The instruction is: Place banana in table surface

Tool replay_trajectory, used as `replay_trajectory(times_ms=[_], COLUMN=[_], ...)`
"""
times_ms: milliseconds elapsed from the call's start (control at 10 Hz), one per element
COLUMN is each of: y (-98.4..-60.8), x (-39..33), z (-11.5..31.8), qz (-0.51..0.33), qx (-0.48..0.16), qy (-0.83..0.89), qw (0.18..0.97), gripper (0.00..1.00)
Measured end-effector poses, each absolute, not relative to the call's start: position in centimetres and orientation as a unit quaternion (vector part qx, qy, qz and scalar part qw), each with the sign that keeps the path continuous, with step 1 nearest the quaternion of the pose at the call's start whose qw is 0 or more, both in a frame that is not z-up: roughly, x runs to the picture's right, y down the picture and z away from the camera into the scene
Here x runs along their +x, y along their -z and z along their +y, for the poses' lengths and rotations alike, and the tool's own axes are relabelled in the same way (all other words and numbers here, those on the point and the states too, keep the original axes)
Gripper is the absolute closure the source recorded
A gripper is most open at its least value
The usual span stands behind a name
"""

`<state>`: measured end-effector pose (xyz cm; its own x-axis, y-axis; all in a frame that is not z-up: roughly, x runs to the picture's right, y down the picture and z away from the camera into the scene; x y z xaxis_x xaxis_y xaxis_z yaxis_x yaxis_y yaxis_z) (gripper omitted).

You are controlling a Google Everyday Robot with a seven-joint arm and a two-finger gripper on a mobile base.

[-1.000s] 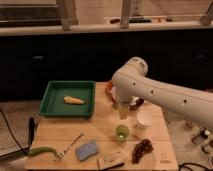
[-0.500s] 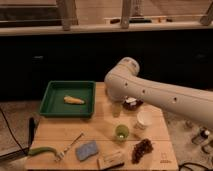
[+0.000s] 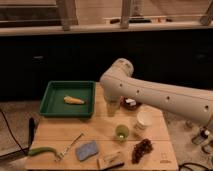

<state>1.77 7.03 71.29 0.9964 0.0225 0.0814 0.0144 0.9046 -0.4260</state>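
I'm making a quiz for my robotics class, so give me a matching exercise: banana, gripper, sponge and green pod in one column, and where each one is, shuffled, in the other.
1. banana
2. gripper
3. sponge
4. pod

A. at the table front left corner
B. hanging over the table, just right of the tray
C. lying in the tray
D. near the table's front edge, right of the pod

Pairs: 1-C, 2-B, 3-D, 4-A
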Motion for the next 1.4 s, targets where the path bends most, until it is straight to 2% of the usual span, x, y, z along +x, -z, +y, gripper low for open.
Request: replay_trajectory(times_ms=[1400], y=[-75.4], x=[-4.5], z=[6.4], qz=[-0.066], qx=[-0.207], qy=[-0.048], qw=[0.975], gripper=[0.20])
